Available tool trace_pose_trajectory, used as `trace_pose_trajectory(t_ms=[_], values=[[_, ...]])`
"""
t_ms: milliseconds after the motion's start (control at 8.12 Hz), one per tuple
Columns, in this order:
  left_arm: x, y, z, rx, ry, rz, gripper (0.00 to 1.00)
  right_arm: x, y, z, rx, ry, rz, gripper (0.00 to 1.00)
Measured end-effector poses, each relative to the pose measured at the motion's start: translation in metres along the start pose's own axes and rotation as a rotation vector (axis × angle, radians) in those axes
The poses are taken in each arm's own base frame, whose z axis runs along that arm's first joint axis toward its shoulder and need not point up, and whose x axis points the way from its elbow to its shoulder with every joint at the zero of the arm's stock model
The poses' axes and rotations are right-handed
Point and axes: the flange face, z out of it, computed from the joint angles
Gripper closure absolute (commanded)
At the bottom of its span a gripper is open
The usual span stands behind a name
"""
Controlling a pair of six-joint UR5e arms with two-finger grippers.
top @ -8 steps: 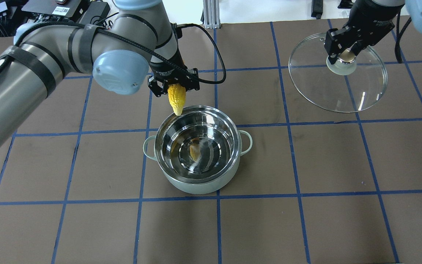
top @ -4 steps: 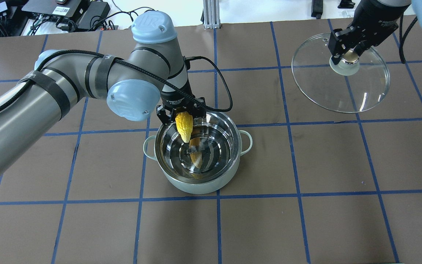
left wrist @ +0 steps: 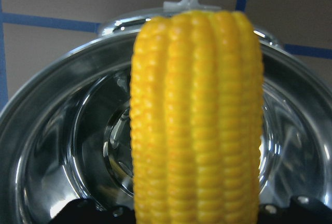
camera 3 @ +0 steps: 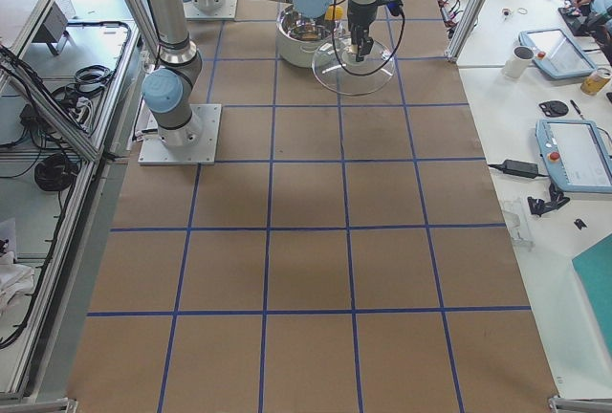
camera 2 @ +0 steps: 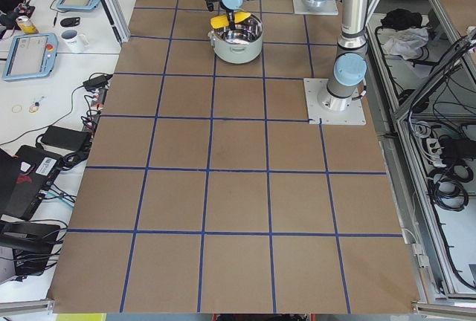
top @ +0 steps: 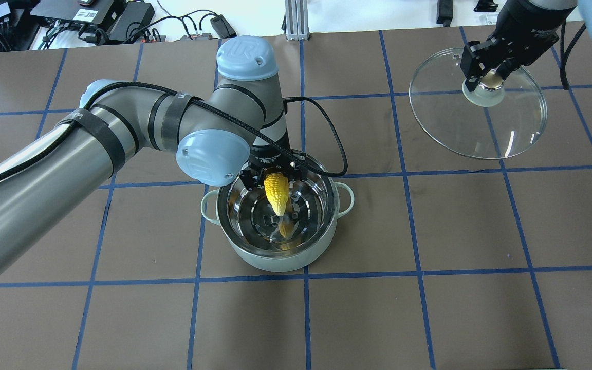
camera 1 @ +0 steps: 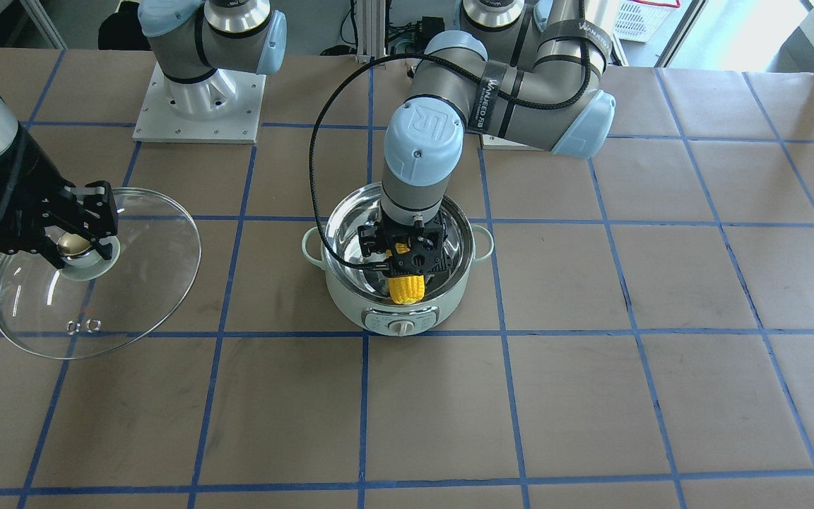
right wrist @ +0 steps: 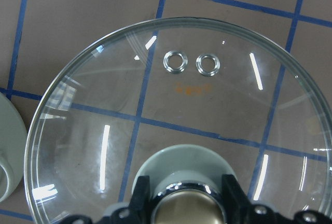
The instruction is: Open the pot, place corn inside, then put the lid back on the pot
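The mint-green pot (top: 275,257) stands open at the table's middle; it also shows in the front view (camera 1: 350,300). My left gripper (top: 273,177) is shut on the yellow corn (top: 277,191) and holds it tip-down over the pot's steel interior. The front view (camera 1: 407,288) and the left wrist view (left wrist: 197,120) also show the corn. My right gripper (top: 487,76) is shut on the knob of the glass lid (top: 512,128), held off to the far right. The lid fills the right wrist view (right wrist: 176,110) and shows in the front view (camera 1: 131,283).
Brown paper with a blue tape grid covers the table (top: 429,308). The left arm's black cable (top: 327,128) loops beside the pot's far side. Electronics and cables (top: 95,15) lie beyond the table's far left edge.
My left arm has carried the corn from the pot's far rim to over its middle and lower. The right gripper with the lid has stayed nearly still.
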Motion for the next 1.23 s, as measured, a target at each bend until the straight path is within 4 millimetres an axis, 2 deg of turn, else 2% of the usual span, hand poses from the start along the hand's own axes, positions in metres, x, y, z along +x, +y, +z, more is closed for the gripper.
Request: trace_pose_trajectory(t_ms=[123,738,1231], values=[[0.003,0.003,0.001,0.001,-0.004,0.009,0.0,0.0,0.0,0.0,-0.001,0.0,0.001,1.0],[0.005,0.006,-0.001,-0.003,-0.008,0.024,0.0,0.0,0.0,0.0,0.001,-0.002,0.003,1.0],[-0.006,0.001,-0.02,-0.005,-0.008,0.002,0.0,-0.001,0.0,-0.001,0.002,-0.003,0.008,1.0]])
